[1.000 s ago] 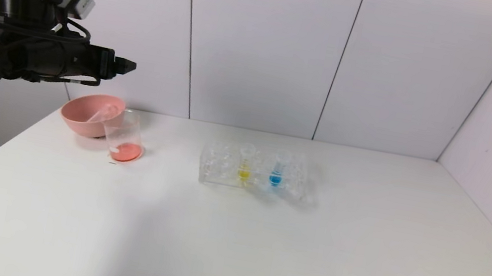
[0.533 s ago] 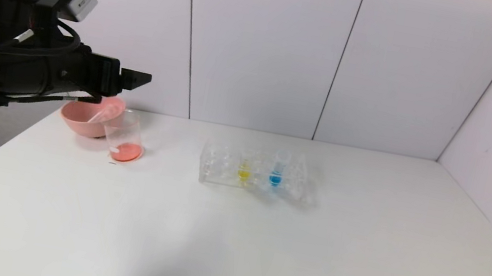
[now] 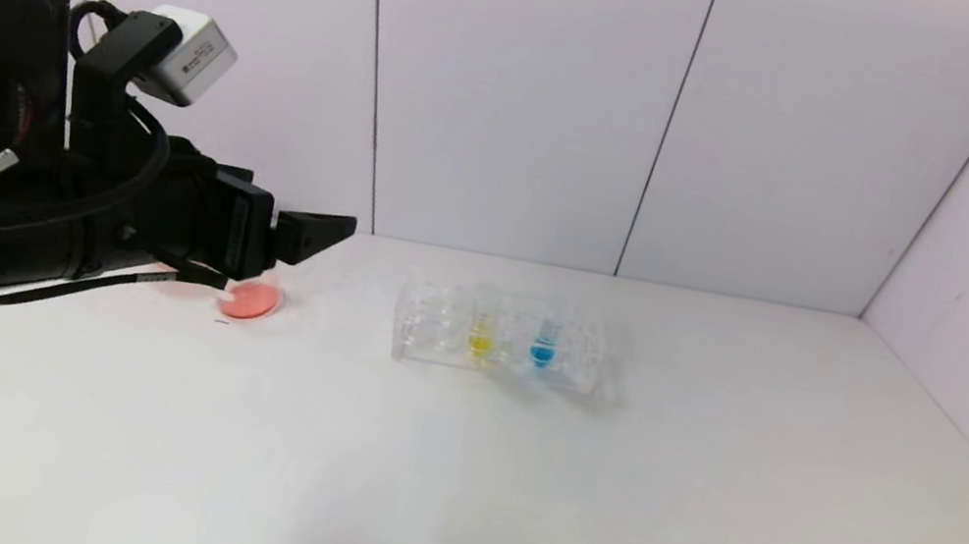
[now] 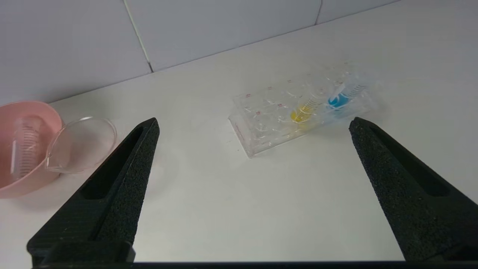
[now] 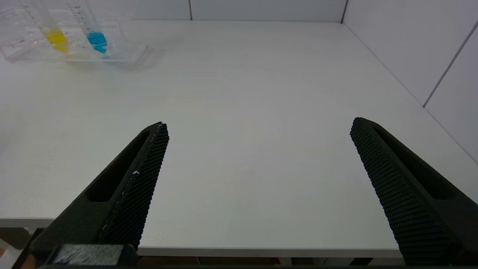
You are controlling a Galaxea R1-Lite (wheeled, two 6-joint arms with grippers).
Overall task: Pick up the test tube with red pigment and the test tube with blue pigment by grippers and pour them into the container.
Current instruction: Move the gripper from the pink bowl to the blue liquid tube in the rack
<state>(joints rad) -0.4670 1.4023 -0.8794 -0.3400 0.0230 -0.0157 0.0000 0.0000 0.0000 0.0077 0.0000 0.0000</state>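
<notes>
The left gripper (image 3: 321, 238) reaches in above the worktop's far left corner, a white-grey box (image 3: 189, 55) riding on its arm. Just below it the container's (image 3: 250, 302) orange-red bottom shows (its upper part is hidden). Toward the far edge, mid-table (image 3: 505, 495), the clear rack (image 3: 500, 340) holds a yellow tube (image 3: 483, 327) and the test tube with blue pigment (image 3: 545, 335).

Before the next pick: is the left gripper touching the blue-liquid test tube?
Apart. In the left wrist view, the open left gripper shows bare table before the blue-liquid test tube.
</notes>
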